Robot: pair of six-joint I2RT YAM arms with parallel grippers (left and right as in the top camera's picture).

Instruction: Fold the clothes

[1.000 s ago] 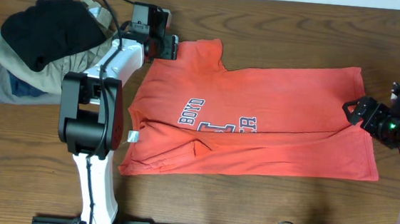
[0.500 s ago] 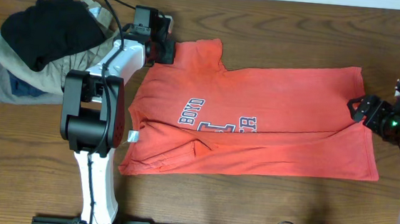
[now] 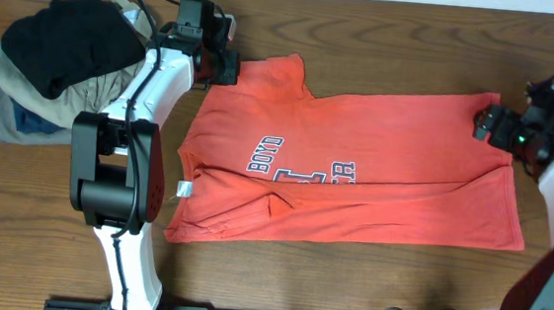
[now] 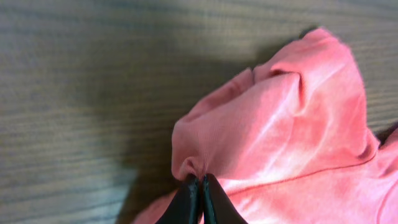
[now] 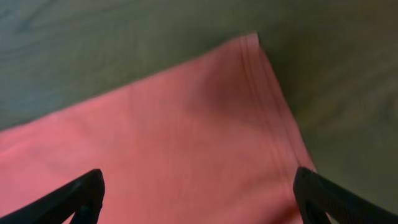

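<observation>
While left gripper (image 4: 200, 186) jaws now clamp T-shirt (image 3: 386, 154) sleeve, right gripper (image 3: 485, 123) moved to hem corner, jaws apart.

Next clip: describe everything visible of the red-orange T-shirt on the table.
The red-orange T-shirt looks like soft cotton knit, spread mostly flat and sideways on the wooden table. Its navy-and-white lettering, BOYD beside more letters, is partly hidden by a fold crossing the chest. A white tag shows at the neck. The left gripper is shut on a bunched pinch of one sleeve. The right gripper stands open over the stitched hem corner; contact there is unclear.
</observation>
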